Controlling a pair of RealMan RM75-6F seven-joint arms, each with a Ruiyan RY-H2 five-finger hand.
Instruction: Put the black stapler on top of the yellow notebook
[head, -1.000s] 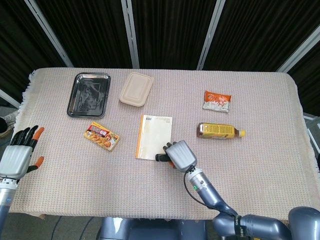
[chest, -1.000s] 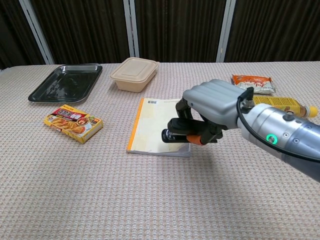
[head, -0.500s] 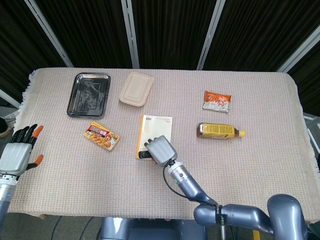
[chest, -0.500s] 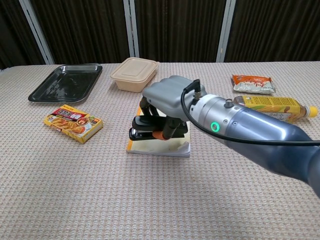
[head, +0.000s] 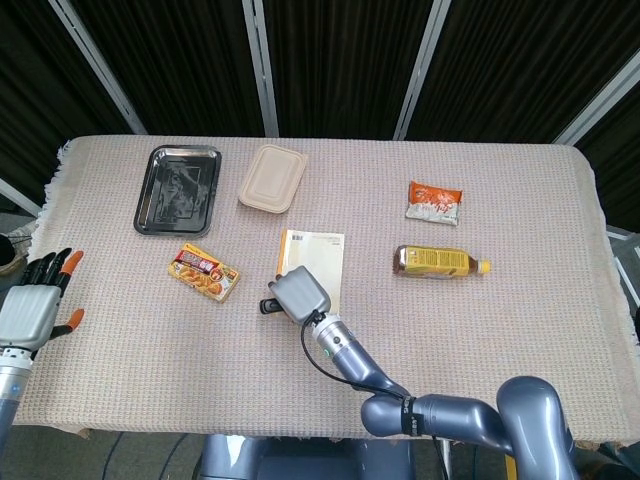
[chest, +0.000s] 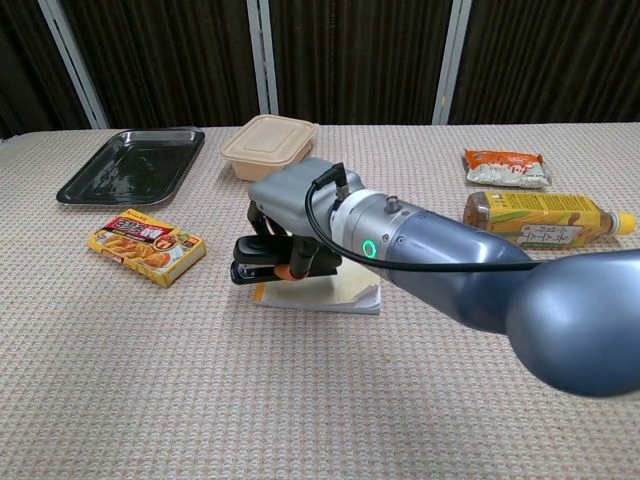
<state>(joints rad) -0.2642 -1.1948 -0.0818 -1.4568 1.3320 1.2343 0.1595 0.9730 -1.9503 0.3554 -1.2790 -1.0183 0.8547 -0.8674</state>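
The right hand (chest: 292, 215) grips the black stapler (chest: 252, 272) in curled fingers, holding it over the left edge of the yellow notebook (head: 318, 262), while the left hand (head: 35, 305) hangs spread and empty beside the table (head: 520, 330).

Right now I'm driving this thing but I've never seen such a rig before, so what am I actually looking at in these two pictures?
It is a two-armed robot with fingered hands at a cloth-covered table. One picture looks down from its head, the other forward from its chest. The right hand grips the black stapler in its fingers, at the left edge of the yellow notebook. The left hand waits open at the table's left edge. Also lying there: a black metal tray, a beige lidded food box, a yellow snack box, an orange snack packet and an amber drink bottle.
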